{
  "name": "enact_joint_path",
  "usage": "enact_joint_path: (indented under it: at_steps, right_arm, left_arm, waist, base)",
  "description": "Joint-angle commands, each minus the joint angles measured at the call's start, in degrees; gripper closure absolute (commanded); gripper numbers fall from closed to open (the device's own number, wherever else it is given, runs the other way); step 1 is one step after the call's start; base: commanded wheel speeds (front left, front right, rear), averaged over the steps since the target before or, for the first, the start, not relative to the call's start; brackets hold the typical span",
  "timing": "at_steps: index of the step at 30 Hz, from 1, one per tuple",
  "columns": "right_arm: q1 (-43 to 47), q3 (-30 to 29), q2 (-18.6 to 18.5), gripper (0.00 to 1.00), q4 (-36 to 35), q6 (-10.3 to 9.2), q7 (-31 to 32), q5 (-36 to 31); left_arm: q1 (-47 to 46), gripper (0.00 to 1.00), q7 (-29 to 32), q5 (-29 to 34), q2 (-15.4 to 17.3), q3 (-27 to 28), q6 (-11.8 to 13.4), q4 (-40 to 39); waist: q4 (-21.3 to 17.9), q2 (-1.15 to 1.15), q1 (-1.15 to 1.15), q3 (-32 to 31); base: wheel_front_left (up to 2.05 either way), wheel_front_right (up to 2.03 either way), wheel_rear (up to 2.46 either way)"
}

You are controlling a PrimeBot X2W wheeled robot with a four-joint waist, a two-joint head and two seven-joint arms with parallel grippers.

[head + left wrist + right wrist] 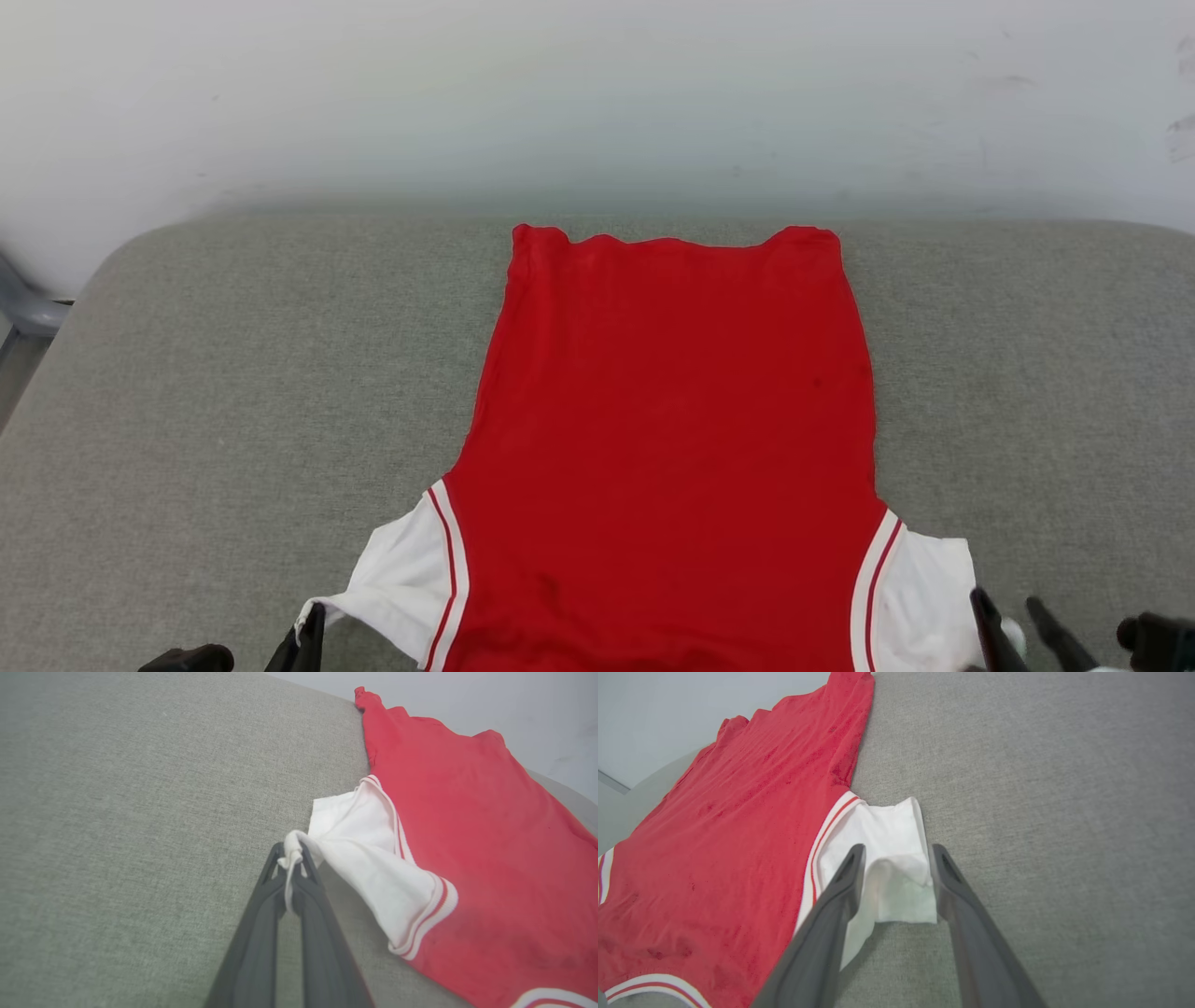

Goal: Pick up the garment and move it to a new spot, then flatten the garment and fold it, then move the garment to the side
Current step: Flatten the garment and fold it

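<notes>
One red shirt lay spread with a plain red face up on the single grey cushion. Its two white sleeves were nearest you and its far edge was toward the white wall. You had two grippers at the shirt, one at each sleeve. Your left gripper was pinched tight on a bunched edge of the shirt's left sleeve, which was drawn out sideways from the red body. Your right gripper stood with its fingers well apart, astride a raised fold of the shirt's right sleeve and gripping nothing. Whether either finger touched the cloth could not be made out. The shirt's near end, beyond the sleeves, was cut off by the bottom of the head view, as were both grippers below their fingertips.
</notes>
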Motion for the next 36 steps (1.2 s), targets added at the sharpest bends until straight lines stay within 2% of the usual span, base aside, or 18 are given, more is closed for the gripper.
enact_joint_path:
  at_steps: [1,6,10,18,22,30,36]
  right_arm:
    - [-1.2,-0.2,-0.1,0.0,-1.0,-0.03,-0.6,-0.5]
    - [-5.6,-1.2,-0.9,0.0,-2.3,-0.02,-0.3,-0.4]
    - [-13.1,-3.4,-1.4,0.0,-0.6,-0.02,1.1,-0.8]
    - [-31.4,-7.3,-4.1,0.0,11.8,-0.02,5.0,-3.8]
    - [-41.7,-8.4,-7.1,0.0,19.0,-0.02,9.8,-6.3]
    - [-59.7,-11.2,-12.5,0.0,31.9,-0.02,24.6,-12.4]
    - [-68.4,-12.8,-13.2,0.0,36.3,-0.02,29.5,-17.7]
  left_arm:
    - [0.3,1.0,-0.4,0.5,0.1,-0.1,-0.3,-0.4]
    - [-1.0,1.0,-0.4,1.7,-0.3,-0.5,-0.7,-1.4]
    - [-2.7,1.0,-0.4,2.1,-0.8,-0.7,-0.9,-3.2]
    - [-8.6,1.0,-0.4,4.1,-3.0,-1.9,-2.3,-6.7]
    - [-11.9,1.0,-0.4,4.8,-4.9,-2.9,-3.4,-7.8]
    - [-17.4,1.0,-0.4,6.9,-7.9,-5.6,-4.9,-9.7]
    - [-20.0,1.0,-0.4,7.4,-9.8,-6.4,-5.3,-11.2]
  waist:
    - [0.1,0.0,0.01,-0.1]
    - [1.1,0.0,0.01,0.3]
    - [2.4,0.0,0.01,2.5]
    - [7.5,0.0,0.01,10.4]
    - [10.4,0.0,0.01,15.1]
    - [15.4,0.0,0.01,22.7]
    - [17.9,0.0,0.01,26.7]
  base:
    - [0.0,0.0,0.0]
    - [0.0,0.0,0.0]
    - [0.0,0.0,0.0]
    - [0.0,0.0,0.0]
    - [0.0,0.0,0.0]
    - [0.0,0.0,0.0]
    - [0.0,0.0,0.0]
